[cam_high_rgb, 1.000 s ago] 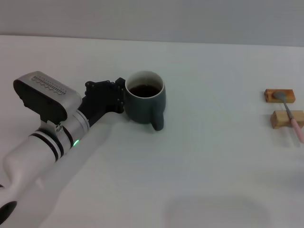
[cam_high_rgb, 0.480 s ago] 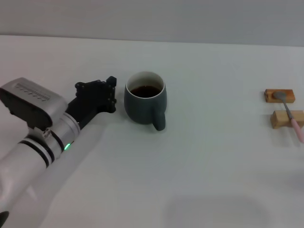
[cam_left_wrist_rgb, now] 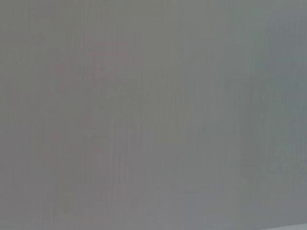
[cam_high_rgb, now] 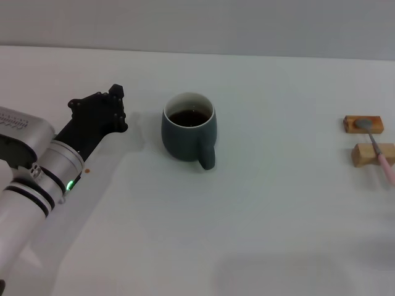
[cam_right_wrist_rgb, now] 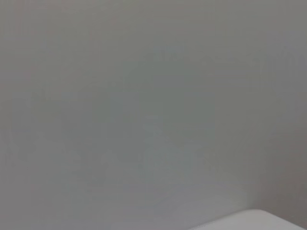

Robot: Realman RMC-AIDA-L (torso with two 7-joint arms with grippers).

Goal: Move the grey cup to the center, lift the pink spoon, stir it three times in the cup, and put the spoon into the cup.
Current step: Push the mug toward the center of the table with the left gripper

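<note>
The grey cup (cam_high_rgb: 188,134) stands upright near the middle of the white table (cam_high_rgb: 265,216), with dark liquid inside and its handle turned toward me. My left gripper (cam_high_rgb: 120,110) is shut a short way to the left of the cup, apart from it and holding nothing. At the far right the pink spoon (cam_high_rgb: 379,153) lies across two small wooden blocks (cam_high_rgb: 363,124), its metal bowl on the farther block and its pink handle running off the picture's edge. Both wrist views show only a blank grey surface. My right gripper is out of view.
My white left arm (cam_high_rgb: 37,179) slants in from the lower left corner. A grey wall (cam_high_rgb: 197,21) runs behind the table's far edge.
My left gripper has drawn back to the left, away from the cup. The cup and the spoon have stayed where they were.
</note>
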